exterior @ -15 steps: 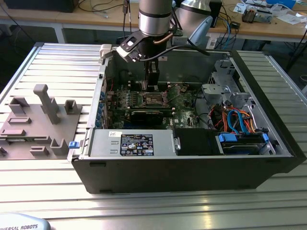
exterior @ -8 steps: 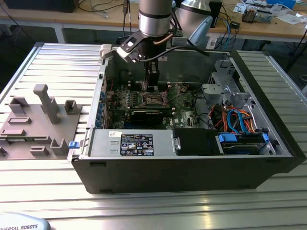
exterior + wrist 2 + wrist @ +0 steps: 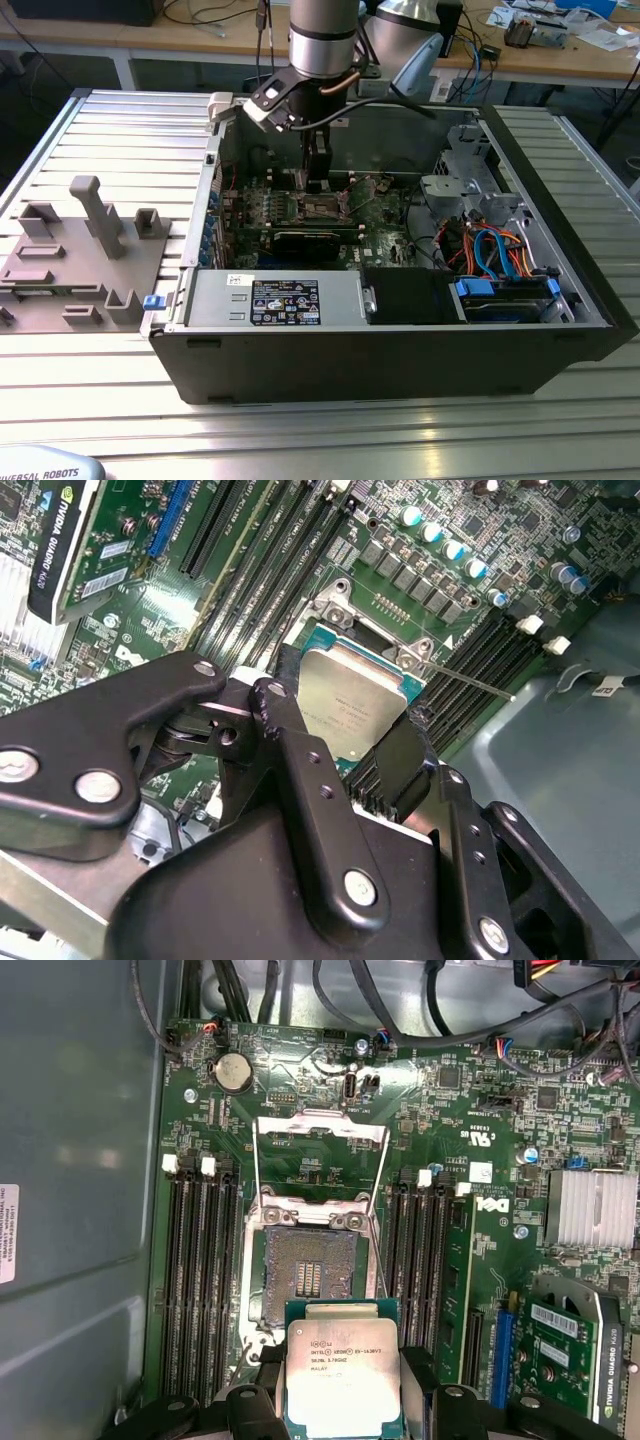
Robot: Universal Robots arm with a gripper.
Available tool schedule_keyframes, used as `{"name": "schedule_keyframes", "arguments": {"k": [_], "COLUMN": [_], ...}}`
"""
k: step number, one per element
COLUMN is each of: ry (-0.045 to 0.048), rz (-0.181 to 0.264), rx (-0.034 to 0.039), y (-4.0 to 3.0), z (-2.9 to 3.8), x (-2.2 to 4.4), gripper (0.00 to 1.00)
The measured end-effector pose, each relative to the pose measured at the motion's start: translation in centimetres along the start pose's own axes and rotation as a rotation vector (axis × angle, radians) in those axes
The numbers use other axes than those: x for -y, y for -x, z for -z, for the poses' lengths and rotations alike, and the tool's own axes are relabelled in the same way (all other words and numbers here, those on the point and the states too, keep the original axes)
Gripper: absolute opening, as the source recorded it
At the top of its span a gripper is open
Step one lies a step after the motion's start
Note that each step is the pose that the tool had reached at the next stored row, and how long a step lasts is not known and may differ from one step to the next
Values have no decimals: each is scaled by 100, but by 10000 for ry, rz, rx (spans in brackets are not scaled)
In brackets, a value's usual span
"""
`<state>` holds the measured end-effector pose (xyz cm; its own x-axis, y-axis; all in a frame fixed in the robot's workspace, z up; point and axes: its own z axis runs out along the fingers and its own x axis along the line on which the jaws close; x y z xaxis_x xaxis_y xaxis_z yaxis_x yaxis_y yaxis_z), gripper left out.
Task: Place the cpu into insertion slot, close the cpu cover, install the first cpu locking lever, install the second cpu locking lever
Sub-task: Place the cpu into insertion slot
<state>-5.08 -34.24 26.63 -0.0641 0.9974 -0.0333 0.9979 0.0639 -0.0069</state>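
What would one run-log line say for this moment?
fingers: shut on cpu | cpu: over socket, unseated | cpu cover: raised open

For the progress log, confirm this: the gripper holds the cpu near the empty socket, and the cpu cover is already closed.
One thing is wrong: the cpu cover is open, swung up off the socket, as the first wrist view shows. The rest holds: the gripper grips the cpu near the empty socket.

cpu [image 3: 343, 1375]: dull silver metal top | cpu cover [image 3: 322, 1125]: glossy bare metal | table [image 3: 320, 430]: ribbed matt metal
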Motion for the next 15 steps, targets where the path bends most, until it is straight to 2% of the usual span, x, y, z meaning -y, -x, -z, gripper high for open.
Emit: {"name": "schedule_keyframes", "arguments": {"k": [15], "ry": [0], "rz": [0], "rx": [0], "y": [-1], "z": [-27], "x": [-3], "gripper": [54]}}
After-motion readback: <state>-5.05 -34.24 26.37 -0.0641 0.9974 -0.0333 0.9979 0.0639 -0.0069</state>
